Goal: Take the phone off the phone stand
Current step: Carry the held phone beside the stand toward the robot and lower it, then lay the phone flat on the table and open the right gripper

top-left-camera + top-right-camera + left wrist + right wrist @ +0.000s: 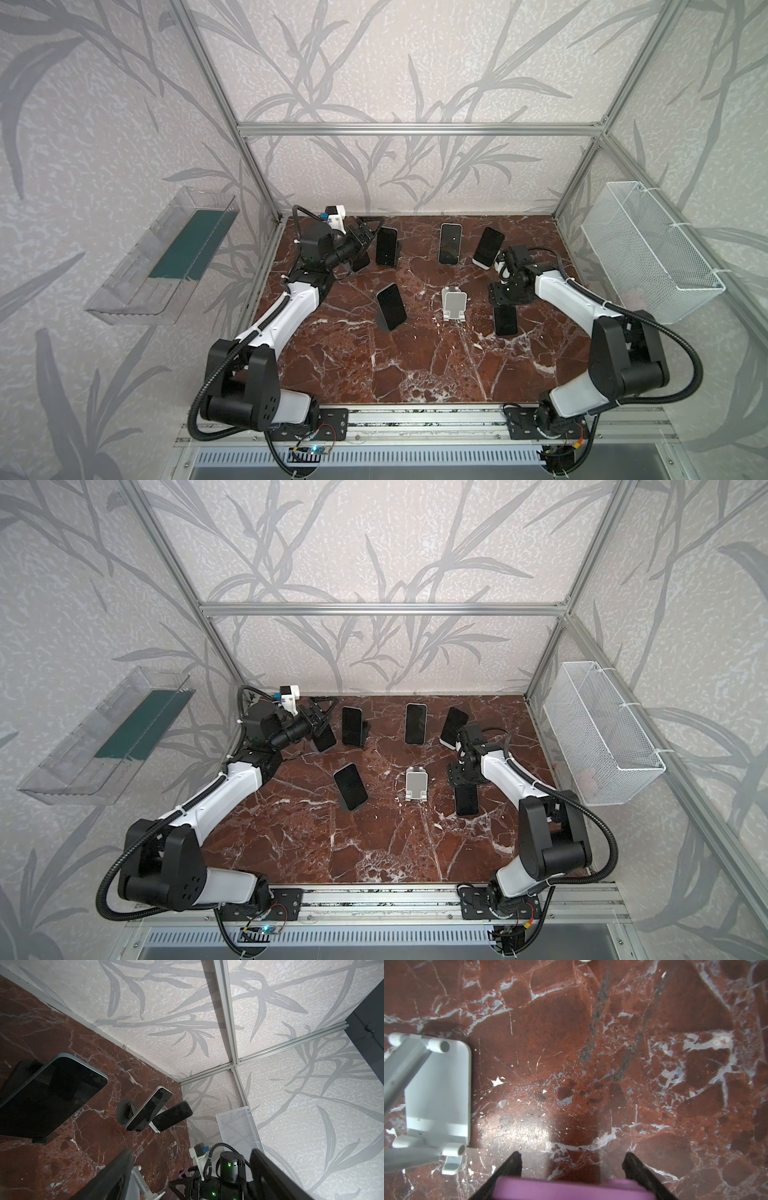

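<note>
we see the right gripper [573, 1160] closed on the phone [505, 322]. in the right wrist view its two black fingers [512, 1164] stand on both sides of the phone's purple case, and the fingertips reach past its edge. in both top views the phone hangs under this gripper with its dark screen toward the camera, over the right part of the table [374, 365]. it is off the phone stand [454, 305] and a little apart from it, to the right in the top views. whether its lower edge touches the marble, we cannot tell. the white phone stand is bare and stands near the middle of the table, with two small hooks at its front.

the left gripper [368, 232] is at the back left corner. in the left wrist view its two fingers are wide apart with nothing between them, so it is open. just beside it a dark phone [386, 247] leans on a black stand [398, 249]. other phones lean on their own stands: a back phone [449, 244], a tilted phone [488, 248] near the right arm, and a front phone [391, 306] left of the white stand.
</note>
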Tool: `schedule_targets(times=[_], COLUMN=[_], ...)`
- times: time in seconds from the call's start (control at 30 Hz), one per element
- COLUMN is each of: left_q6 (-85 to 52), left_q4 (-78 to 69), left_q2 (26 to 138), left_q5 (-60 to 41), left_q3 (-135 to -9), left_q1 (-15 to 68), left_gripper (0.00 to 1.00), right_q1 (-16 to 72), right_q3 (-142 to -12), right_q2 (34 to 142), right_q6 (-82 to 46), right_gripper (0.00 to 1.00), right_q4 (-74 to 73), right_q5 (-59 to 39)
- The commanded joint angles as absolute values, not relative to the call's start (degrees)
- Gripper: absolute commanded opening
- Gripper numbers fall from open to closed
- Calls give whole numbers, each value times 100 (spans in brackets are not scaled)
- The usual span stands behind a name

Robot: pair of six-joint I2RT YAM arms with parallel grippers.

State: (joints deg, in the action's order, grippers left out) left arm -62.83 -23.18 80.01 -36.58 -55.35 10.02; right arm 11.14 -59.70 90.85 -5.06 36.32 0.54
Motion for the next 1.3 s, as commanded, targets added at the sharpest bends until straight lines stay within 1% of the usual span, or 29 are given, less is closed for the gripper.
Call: schedule_targets(times=[0.0, 0.3, 0.47, 0.6, 0.77, 0.87, 1.07, 1.27], left_q6=[-6311, -6135, -6047, -5985, -6029, -6042, -6190, -6275], left_q4=[-2453, -2272, -2162, -2107, -2180, -2188, -2396, -2479], left_q2=[7834, 7833, 7796, 7854, 7917, 7877, 7852, 7845], left_q5=[-3711, -3690, -3678, -3615, -3665, -3663, -3744, -3770], left_q3=[-5626, -5686, -5713, -5704, -5700, -5701, -5661, -5652], left_q1=[1020, 976, 949, 949, 915, 880, 787, 622], left_gripper=[88, 88, 88, 88, 88, 88, 88, 88], right_q1=[1101, 1101, 1107, 1108, 1123, 1172, 1387, 1389], right_q3=[-6145, -6187, -6266, -6390, -6597, -6724, -6932, -7005], right_q2=[9299, 9877, 10213, 10412, 10573, 10728, 10969, 10888], right_q6=[-526, -850, -1143, -1265, -1266, -1207, -1046, -1053], right_gripper=[63, 63, 64, 66, 66, 66, 71, 75], right_q4=[3750, 3462, 3255, 3286, 3336, 3425, 3737, 3957], right_q5=[1, -246, -635, -764, -808, -730, -420, -207])
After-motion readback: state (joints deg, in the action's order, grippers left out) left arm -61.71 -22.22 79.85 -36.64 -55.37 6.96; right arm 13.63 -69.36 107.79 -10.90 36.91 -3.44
